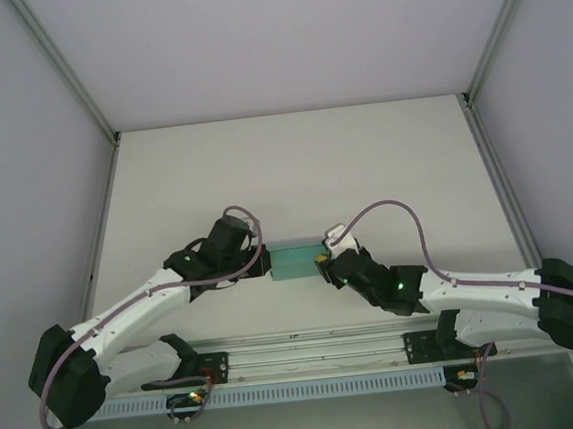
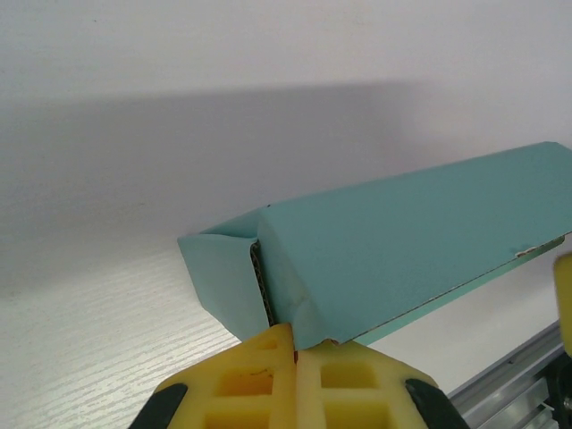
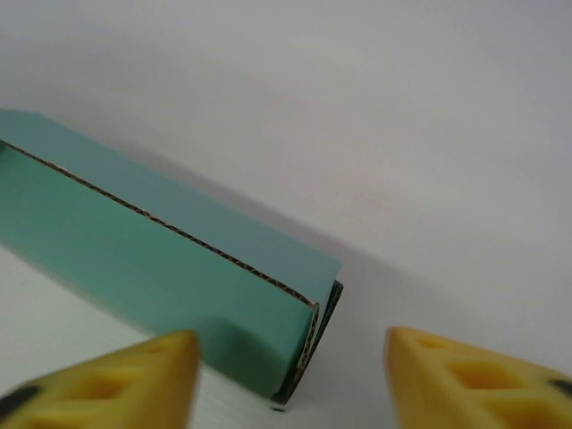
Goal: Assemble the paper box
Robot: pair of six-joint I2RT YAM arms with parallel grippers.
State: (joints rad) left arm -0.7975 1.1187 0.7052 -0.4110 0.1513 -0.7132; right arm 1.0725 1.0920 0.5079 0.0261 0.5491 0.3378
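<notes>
left gripper [image 2: 295,347] pinches paper box [image 2: 402,241] — right gripper [image 3: 293,349] open, likely clear

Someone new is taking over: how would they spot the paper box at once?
Above the white table, look near the middle. The paper box is there, between the left gripper, pinching one end, and the right gripper, open at the other. It is the sole teal-green thing.
</notes>
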